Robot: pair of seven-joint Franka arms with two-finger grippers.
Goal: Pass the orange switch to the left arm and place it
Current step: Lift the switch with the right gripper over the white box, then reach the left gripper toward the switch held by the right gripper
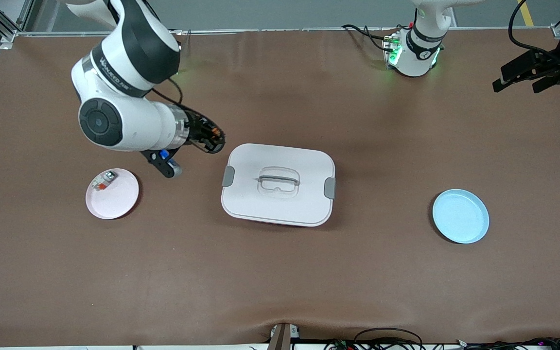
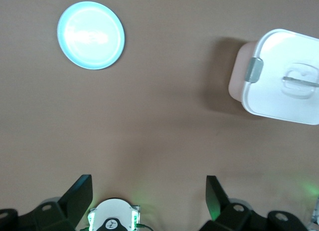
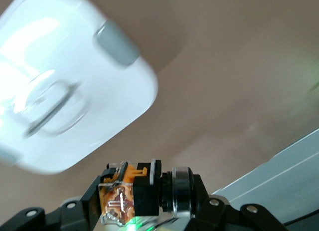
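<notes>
Gripping the orange switch [image 3: 130, 193], the right gripper [image 1: 210, 136] hangs just off the box's [image 1: 278, 184] upper-left corner, left of frame centre, over bare table [image 1: 280, 277]. Left gripper [image 1: 528, 75]: upper-right corner of the frame, fingers spread, empty, its arm waiting. Pink plate [image 1: 117, 199]: mid-left, bearing a small white-grey component [image 1: 103, 180]. Blue plate [image 1: 460, 216]: mid-right. Box: centre frame, lid on.
</notes>
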